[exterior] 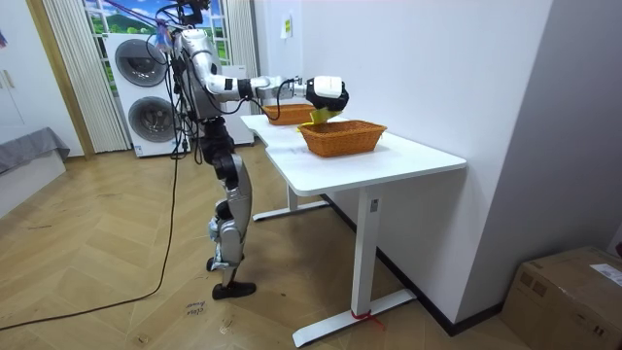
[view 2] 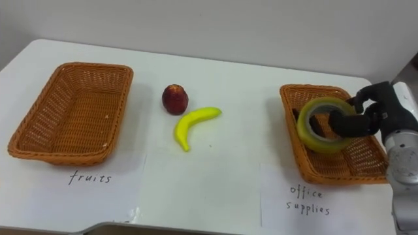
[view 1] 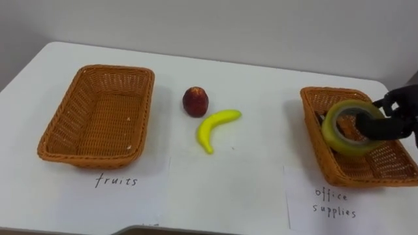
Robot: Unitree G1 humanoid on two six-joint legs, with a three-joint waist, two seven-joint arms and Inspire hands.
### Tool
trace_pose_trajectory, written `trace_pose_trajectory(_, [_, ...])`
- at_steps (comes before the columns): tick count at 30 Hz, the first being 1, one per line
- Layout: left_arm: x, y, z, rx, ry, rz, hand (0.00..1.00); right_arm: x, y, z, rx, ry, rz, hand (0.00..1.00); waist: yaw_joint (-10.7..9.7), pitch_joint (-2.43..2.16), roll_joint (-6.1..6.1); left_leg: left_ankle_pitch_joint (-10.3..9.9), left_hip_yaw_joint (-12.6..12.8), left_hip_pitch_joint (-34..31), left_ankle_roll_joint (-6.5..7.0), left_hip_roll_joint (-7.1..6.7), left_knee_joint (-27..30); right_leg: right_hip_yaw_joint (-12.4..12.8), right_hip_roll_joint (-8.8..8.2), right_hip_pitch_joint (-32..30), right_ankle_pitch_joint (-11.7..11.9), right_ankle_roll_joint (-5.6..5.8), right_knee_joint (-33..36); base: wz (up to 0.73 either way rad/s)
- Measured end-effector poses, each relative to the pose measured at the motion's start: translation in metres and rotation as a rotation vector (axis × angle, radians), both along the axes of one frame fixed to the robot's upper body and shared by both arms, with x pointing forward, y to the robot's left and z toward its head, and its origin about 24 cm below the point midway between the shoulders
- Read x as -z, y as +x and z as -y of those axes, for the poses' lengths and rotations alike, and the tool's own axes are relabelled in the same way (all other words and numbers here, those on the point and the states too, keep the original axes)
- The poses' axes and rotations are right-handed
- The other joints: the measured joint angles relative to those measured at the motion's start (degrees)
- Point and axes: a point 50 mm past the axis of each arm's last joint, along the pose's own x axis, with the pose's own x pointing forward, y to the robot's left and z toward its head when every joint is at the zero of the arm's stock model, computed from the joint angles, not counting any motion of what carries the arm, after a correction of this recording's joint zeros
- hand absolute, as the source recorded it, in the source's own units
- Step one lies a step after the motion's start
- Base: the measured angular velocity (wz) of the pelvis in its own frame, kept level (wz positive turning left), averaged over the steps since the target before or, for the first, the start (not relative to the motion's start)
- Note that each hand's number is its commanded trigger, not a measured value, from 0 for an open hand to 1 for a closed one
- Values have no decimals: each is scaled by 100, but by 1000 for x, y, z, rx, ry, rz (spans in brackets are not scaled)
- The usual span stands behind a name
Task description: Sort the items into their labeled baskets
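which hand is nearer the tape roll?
Right. The right hand has its fingers curled through the tape roll, over the office supplies basket; I can't place the left hand.

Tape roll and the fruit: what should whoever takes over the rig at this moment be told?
Right hand: shut on the tape roll, held over the office supplies basket, not yet released.
Fruit basket: nothing in it.
Red apple and banana: on the table between the baskets.
Left to do: drop the tape roll, then move both fruits into the fruit basket.
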Motion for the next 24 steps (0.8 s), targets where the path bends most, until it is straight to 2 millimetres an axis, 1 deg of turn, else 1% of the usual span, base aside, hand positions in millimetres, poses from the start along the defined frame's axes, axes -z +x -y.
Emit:
trace_pose_trajectory(3, [0,0,0,-1,0,-2,0,0,0,0,0,0,0,100,1,0,5,0,0,-3,-1,3,-1,0,4,-5,0,0,0,0])
trace_pose_trajectory(4, [0,0,0,-1,0,-3,0,0,0,0,0,0,0,78,1,0,5,1,1,-4,-2,4,-3,0,5,-7,0,0,0,0])
trace_pose_trajectory(5, [0,0,0,-2,1,-3,0,0,0,0,0,0,0,62,1,0,4,1,1,-4,-2,5,-4,0,6,-8,0,0,0,0])
trace_pose_trajectory(6, [0,0,0,-2,1,-4,0,0,0,0,0,0,0,30,1,0,4,0,0,-4,-2,6,-4,0,6,-10,0,0,0,0])
trace_pose_trajectory(7, [0,0,0,-2,1,-4,0,0,0,0,0,0,0,11,1,0,4,0,1,-4,-2,6,-4,0,7,-13,0,0,0,0])
trace_pose_trajectory(8, [0,0,0,-2,1,-4,0,0,0,0,0,0,0,2,1,0,4,1,1,-4,-2,7,-3,1,8,-15,0,0,-1,0])
trace_pose_trajectory(9, [0,0,0,-2,1,-4,0,0,0,0,0,0,0,0,1,0,3,1,1,-3,-3,7,-3,0,8,-16,0,0,-1,0])
trace_pose_trajectory(15, [-1,-1,-2,-16,6,-2,0,0,0,1,2,-2,1,0,2,-11,-15,5,16,7,-10,16,0,6,19,-17,0,0,-1,0])
trace_pose_trajectory(24, [2,-7,-2,-31,2,-30,0,0,0,0,-6,-23,-14,0,22,-6,4,7,37,10,-17,34,-12,21,27,-23,1,-1,0,0])
